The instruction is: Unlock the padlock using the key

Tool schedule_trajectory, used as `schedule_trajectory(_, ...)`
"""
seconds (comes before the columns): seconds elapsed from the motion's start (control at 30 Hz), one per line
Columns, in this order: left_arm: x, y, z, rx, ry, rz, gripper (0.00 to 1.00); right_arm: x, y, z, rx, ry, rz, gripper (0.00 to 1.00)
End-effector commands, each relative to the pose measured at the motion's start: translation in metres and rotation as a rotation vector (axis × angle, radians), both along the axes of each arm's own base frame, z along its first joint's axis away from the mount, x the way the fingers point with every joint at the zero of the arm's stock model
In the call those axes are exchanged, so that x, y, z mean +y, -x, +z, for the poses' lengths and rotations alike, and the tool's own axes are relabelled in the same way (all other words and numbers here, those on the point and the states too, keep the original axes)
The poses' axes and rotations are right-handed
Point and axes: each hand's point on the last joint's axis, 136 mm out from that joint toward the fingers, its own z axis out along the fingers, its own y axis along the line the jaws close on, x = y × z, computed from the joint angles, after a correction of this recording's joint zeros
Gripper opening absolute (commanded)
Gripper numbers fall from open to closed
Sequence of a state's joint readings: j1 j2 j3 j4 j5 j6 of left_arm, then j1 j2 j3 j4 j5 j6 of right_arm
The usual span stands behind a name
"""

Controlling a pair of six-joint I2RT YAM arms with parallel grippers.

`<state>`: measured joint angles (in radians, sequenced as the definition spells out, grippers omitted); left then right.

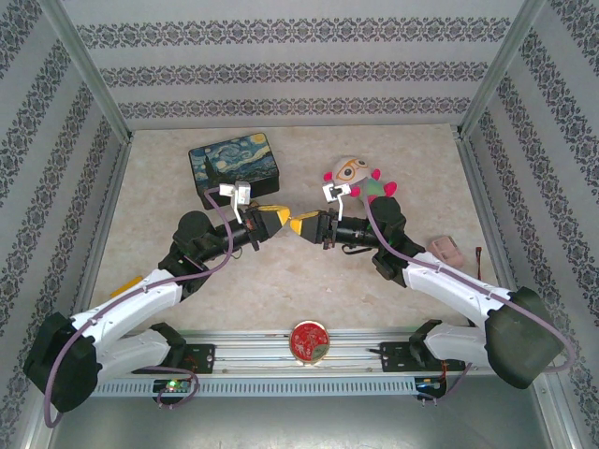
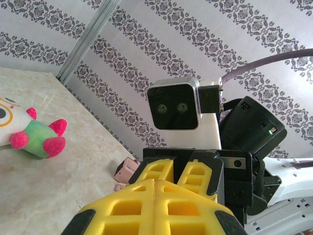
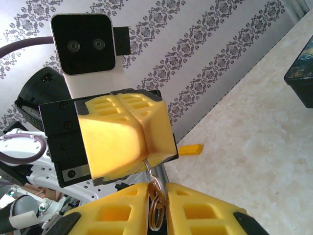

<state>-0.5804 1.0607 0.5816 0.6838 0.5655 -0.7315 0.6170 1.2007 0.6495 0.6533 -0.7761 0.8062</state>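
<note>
L gripper (image 3: 139, 132) and R gripper (image 3: 157, 198) were tip to tip, prob. to pass the key ring from L to R. L was clamped shut on a thin silvery loop, seemingly part of the key ring, which hung betw. them. R was nearly closed, pinching the ring (image 3: 155, 218) below; couldn't make out the key itself.

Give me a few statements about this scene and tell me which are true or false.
1. The left claw and right claw meet tip to tip above the table. True.
2. The painted tin box sits at the table's right. False: it stands left of centre, at the back.
3. The plush toy lies beyond the right claw. True.
4. The left claw is wide open. False: its fingers pinch a thin silvery loop.
5. Metal rings hang between the right claw's fingers. True.
</note>
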Motion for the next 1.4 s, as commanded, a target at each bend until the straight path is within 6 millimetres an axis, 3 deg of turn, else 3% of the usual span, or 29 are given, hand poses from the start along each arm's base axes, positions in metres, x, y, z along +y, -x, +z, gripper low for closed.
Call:
schedule_trajectory(0.0, 0.004, 0.001, 0.013, -0.043, 0.047, -0.006, 0.00, -0.004, 0.001, 0.010, -0.040, -0.032, 0.003, 0.15)
schedule_trajectory(0.2, 0.006, -0.002, 0.010, -0.030, 0.049, 0.009, 0.00, -0.006, 0.000, 0.013, -0.045, -0.041, -0.008, 0.00)
schedule_trajectory(0.3, 0.009, -0.006, 0.008, -0.012, 0.055, 0.032, 0.04, -0.010, -0.004, 0.008, -0.038, -0.035, -0.036, 0.00)
schedule_trajectory(0.37, 0.012, -0.009, 0.006, 0.001, 0.061, 0.049, 0.17, -0.013, -0.007, 0.005, -0.033, -0.029, -0.061, 0.00)
schedule_trajectory(0.43, 0.015, -0.012, 0.004, 0.018, 0.069, 0.070, 0.43, -0.016, -0.009, 0.000, -0.024, -0.014, -0.090, 0.00)
schedule_trajectory(0.53, 0.023, -0.018, 0.002, 0.043, 0.083, 0.128, 0.74, -0.022, -0.018, -0.012, 0.008, 0.025, -0.155, 0.00)
schedule_trajectory(0.67, 0.036, -0.025, -0.003, 0.073, 0.067, 0.220, 1.00, -0.034, -0.034, -0.035, 0.082, 0.099, -0.271, 0.00)
schedule_trajectory(0.83, 0.067, -0.039, -0.027, 0.163, -0.027, 0.426, 0.99, -0.053, -0.051, -0.067, 0.160, 0.231, -0.429, 0.00)
schedule_trajectory(1.03, 0.106, -0.052, -0.075, 0.314, -0.296, 0.661, 0.99, -0.066, -0.059, -0.084, 0.204, 0.330, -0.515, 0.00)
schedule_trajectory(1.37, 0.114, -0.094, -0.141, 0.447, -0.608, 0.813, 0.99, -0.078, -0.066, -0.113, 0.281, 0.451, -0.586, 0.00)
